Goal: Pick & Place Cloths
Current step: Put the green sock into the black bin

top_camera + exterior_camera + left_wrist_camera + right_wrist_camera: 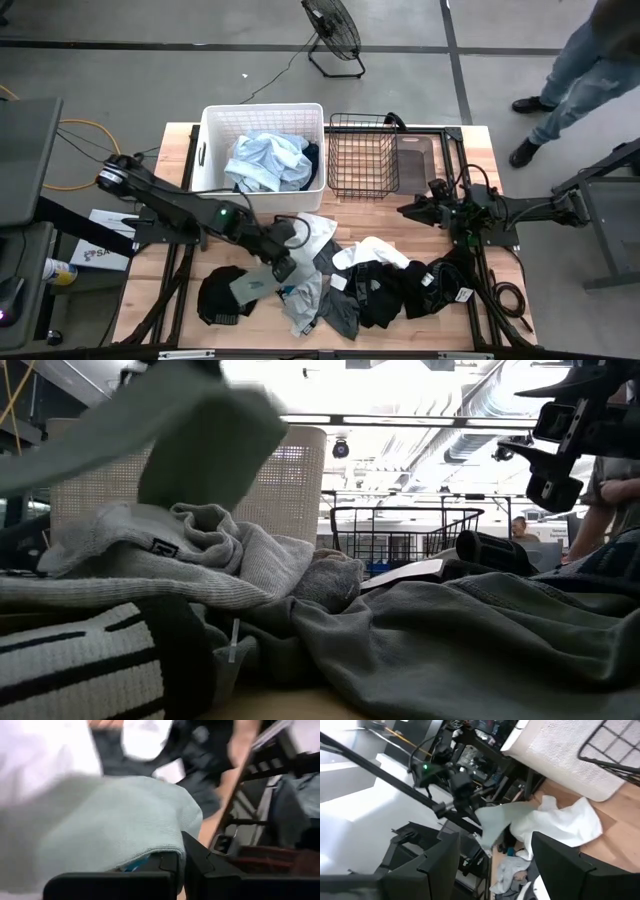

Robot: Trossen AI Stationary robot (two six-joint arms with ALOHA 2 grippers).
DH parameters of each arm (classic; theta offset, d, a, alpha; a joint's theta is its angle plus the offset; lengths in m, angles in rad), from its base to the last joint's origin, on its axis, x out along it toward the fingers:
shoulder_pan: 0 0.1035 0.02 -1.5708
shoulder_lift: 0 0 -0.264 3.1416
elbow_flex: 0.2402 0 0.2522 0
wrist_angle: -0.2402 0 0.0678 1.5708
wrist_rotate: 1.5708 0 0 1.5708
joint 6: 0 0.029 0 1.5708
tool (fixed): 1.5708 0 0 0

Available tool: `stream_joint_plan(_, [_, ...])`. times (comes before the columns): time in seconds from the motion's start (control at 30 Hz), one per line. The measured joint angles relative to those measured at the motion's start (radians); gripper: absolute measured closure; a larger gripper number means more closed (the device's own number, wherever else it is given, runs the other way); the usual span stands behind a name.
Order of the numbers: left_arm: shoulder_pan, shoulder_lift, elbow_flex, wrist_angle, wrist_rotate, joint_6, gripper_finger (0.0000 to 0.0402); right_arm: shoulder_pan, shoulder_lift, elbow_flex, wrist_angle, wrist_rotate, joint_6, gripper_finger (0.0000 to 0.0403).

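Note:
My left gripper [284, 262] is above the cloth pile on the table's near side, shut on a pale grey-green cloth [247, 286]. The right wrist view shows that gripper [462, 786] with the cloth [495, 822] hanging under it. In the low view the cloth [170, 430] hangs high over a grey cloth [200, 550]. Black [224, 296], grey [340, 308] and white [376, 250] cloths lie in a heap on the table. My right gripper [412, 210] hovers open near the wire basket, holding nothing. My left gripper pinches the pale grey-green cloth between its two fingers at a folded edge [150, 847], which drapes over the fingertips [192, 857]. The fingers come from above, slanting toward the near edge. The cloth hangs slack below them [487, 840], raised above the pile.
A white tub [212, 150] at the far side holds light blue cloths [265, 160]. A black wire basket [362, 155] stands right of it. A person [590, 60] stands beyond the far right corner, and a floor fan [332, 30] is behind the table.

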Motion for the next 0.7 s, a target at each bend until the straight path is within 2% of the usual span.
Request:
stream_joint_plan(0.33, [0.112,0.008,0.232,0.023,-0.116,0.191,0.0401,0.0,-0.001,0.003,0.189,-0.018,-0.061,0.0165])
stream_joint_plan(0.57, [0.218,0.008,0.334,0.187,-0.117,0.324,0.0401,0.0,0.011,0.053,0.185,0.068,-0.236,0.0165])
stream_joint_plan(0.7, [0.282,0.008,0.348,0.309,-0.13,0.374,0.0401,0.0,0.021,0.078,0.187,0.138,-0.332,0.0165])
